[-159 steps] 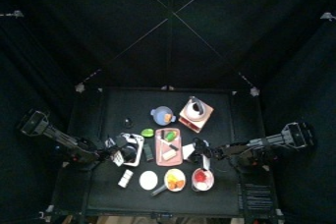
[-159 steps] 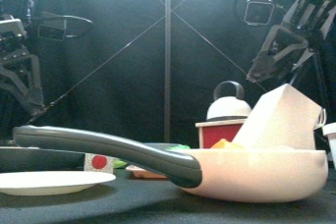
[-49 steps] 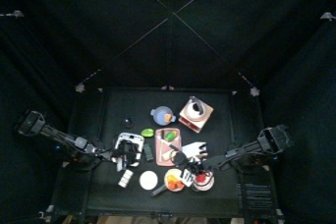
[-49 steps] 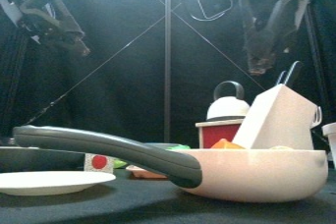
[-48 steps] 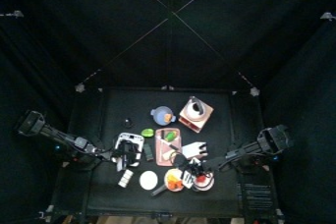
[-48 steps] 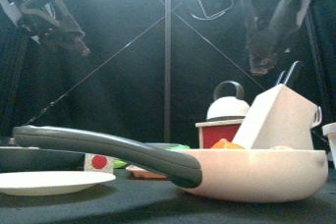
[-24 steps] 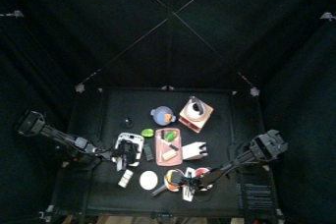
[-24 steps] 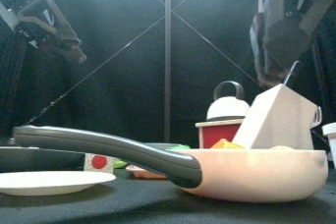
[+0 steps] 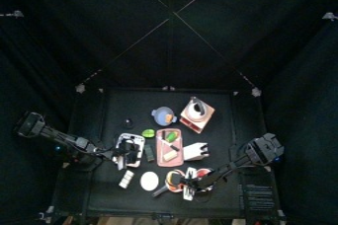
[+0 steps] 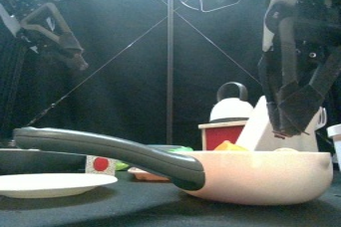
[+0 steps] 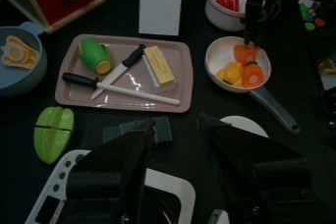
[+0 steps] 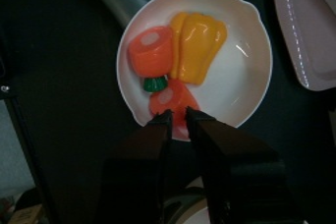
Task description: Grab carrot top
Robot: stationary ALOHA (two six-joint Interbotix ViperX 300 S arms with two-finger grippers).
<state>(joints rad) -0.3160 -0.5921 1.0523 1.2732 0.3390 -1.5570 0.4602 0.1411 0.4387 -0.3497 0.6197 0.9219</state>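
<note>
Right hand (image 12: 180, 120) is hanging over the white pan (image 12: 256, 81), fingers slightly apart beside the carrot top (image 12: 149, 53); left hand (image 11: 184, 159) is resting open above the counter (image 11: 296, 90).

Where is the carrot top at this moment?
In the right wrist view the carrot top lies inside the white pan, touching a yellow-orange piece. The right hand hangs just above it; seen from the top, the pan sits near the table's front edge.

light: dim, black surround | top: tiny detail | front: foreground soft
</note>
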